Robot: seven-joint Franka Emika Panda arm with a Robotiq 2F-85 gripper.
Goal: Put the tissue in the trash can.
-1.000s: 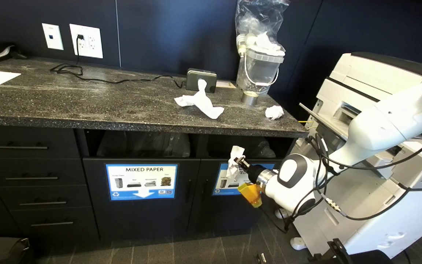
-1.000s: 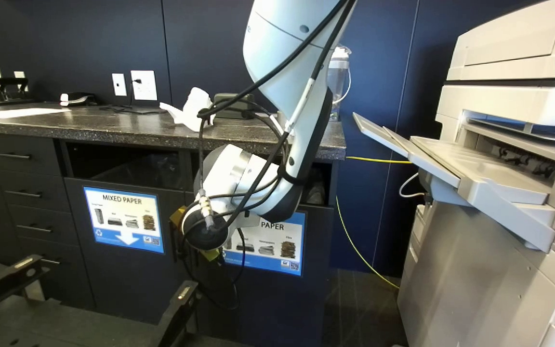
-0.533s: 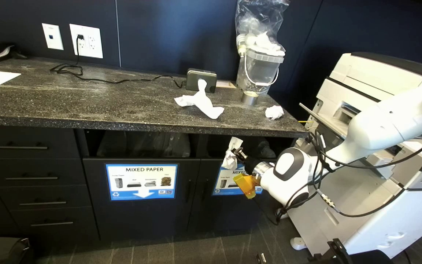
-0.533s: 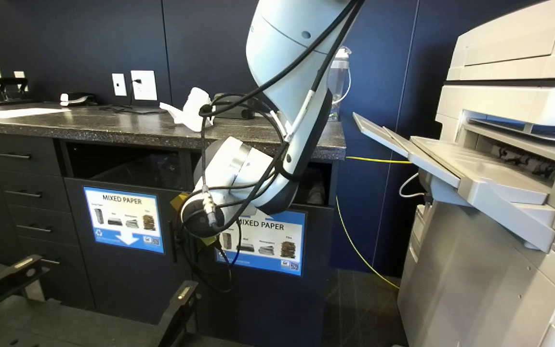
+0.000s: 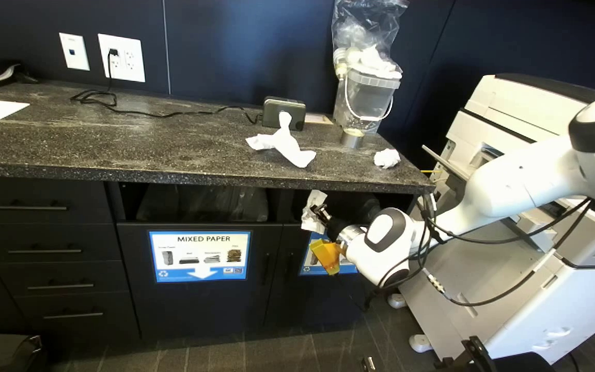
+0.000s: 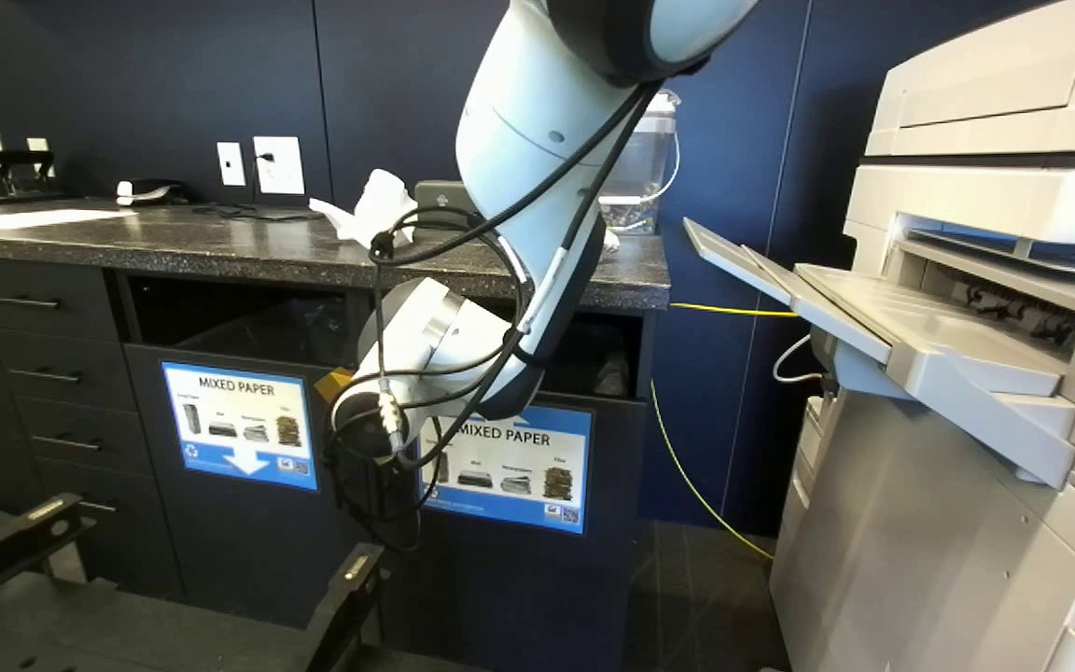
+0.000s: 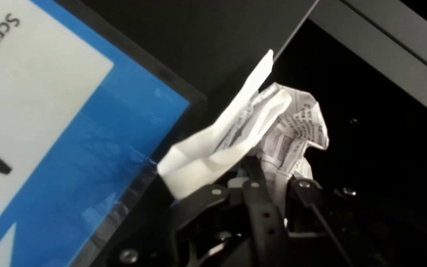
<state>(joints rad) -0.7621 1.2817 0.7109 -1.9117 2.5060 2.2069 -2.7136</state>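
Observation:
My gripper [image 5: 320, 211] is shut on the tissue [image 5: 307, 221], a crumpled white piece with print on it, seen also in the wrist view [image 7: 298, 126] sticking out between the fingers. The arm hides gripper and tissue in an exterior view. The trash can [image 5: 313, 305] is the dark cabinet bin nearest the printer, with a wide slot under the counter; its label [image 6: 519, 476] reads MIXED PAPER too. The tissue is at the slot's left end, beside the dark opening [image 7: 369, 122] in the wrist view. I cannot tell if any of it is inside.
A like bin [image 5: 194, 305] labelled MIXED PAPER stands left. The counter edge [image 5: 199, 178] overhangs the slots. Another white tissue [image 5: 284, 144], a crumpled white ball [image 5: 387, 158] and a clear bucket [image 5: 362, 98] stand on the counter. A large printer [image 6: 948, 523] is at right.
My gripper has moved left and a little up with the tissue, from in front of the right bin's label to the left end of its slot. The gripper stays shut.

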